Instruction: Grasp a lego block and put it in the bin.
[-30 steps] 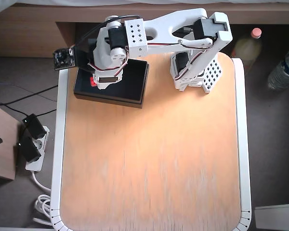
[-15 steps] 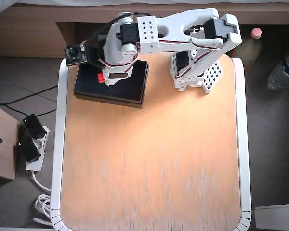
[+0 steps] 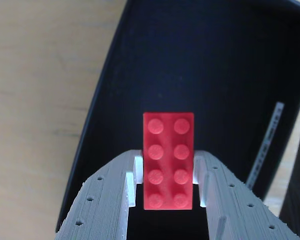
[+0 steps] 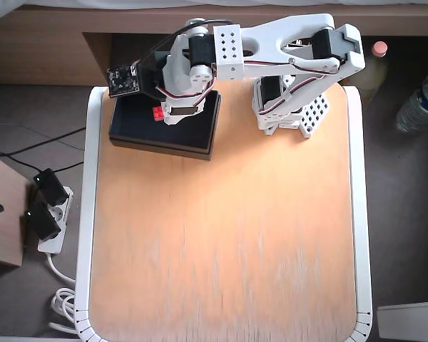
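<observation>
Above the shallow rectangular black tray (image 3: 200, 60) with its low walls and dark interior, the white two-finger jaws (image 3: 168, 180) are clamped on the small bright red rectangular plastic brick (image 3: 168, 159), one finger pressed to each long side. The brick's two rows of four studs face the wrist camera, and its far end juts past the fingertips over the tray floor. A white label strip (image 3: 266, 142) runs along the tray's right rim in the wrist view. From overhead, the brick (image 4: 158, 112) hangs over the tray (image 4: 164, 137), which sits at the far left corner of the light wooden table (image 4: 221, 242).
</observation>
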`<move>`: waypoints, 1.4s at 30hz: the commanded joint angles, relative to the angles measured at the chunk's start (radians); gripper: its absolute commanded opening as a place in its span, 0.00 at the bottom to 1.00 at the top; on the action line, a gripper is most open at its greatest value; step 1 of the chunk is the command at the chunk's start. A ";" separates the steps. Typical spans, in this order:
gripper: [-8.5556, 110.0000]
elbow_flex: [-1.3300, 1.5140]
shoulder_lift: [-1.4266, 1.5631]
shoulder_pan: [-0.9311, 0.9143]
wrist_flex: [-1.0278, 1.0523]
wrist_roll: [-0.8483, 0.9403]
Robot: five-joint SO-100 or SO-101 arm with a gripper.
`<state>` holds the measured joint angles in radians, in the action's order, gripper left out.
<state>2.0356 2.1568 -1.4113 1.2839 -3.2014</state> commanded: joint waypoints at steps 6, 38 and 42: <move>0.12 0.006 0.060 -0.040 -0.081 -0.018; 0.10 0.003 0.370 0.488 -0.120 0.175; 0.07 0.006 0.437 0.615 -0.117 0.207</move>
<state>2.0571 2.5142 -0.8790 1.1965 -3.0112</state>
